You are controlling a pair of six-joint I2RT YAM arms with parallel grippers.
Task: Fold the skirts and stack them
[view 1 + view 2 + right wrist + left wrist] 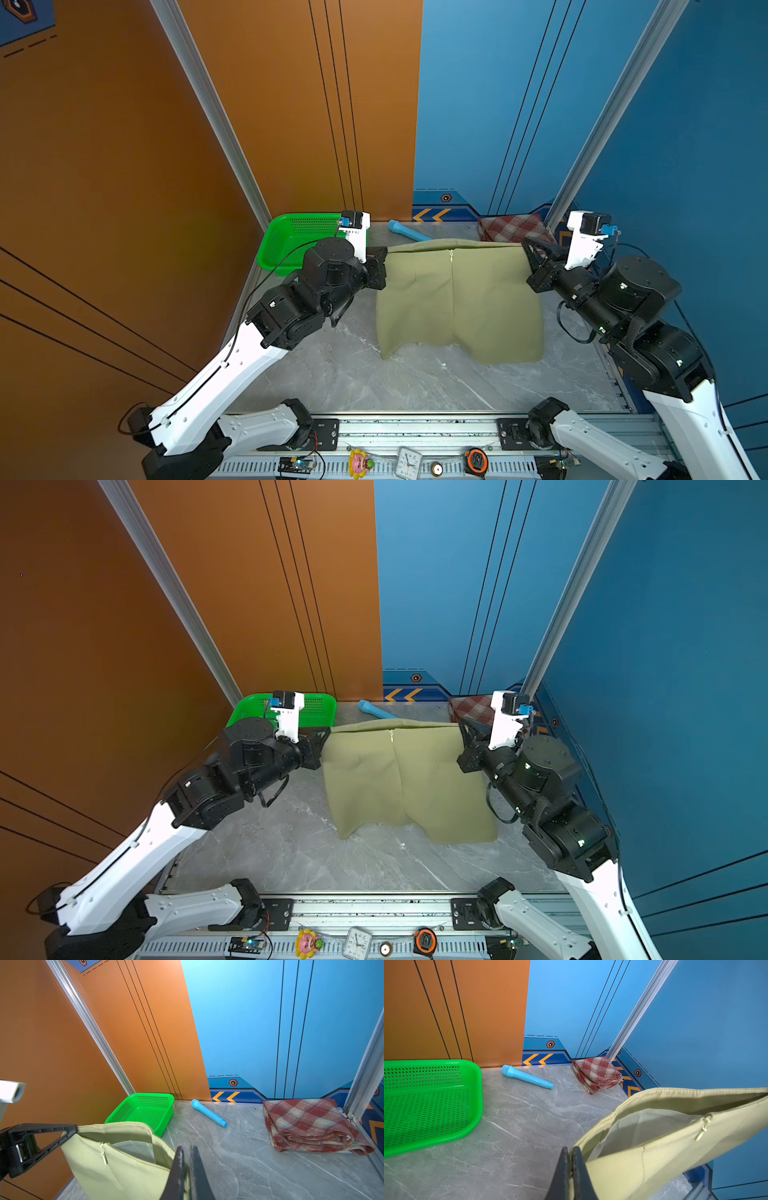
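Clamping the waistband of the olive skirt (457, 307), left hand (385, 257) and right hand (526, 246) hold it near the bare-floored green basket (276, 248).

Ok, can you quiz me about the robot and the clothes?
1. True or false: the left gripper and the right gripper both pinch the plain olive-green cloth skirt.
2. Where is the folded red-and-cream plaid skirt? A in the green plastic mesh basket; B at the far right corner; C in a gripper.
3. Fill in: the light-blue plastic tube lies between the basket and the ____ skirt.
Key: 1 true; 2 B; 3 plaid.
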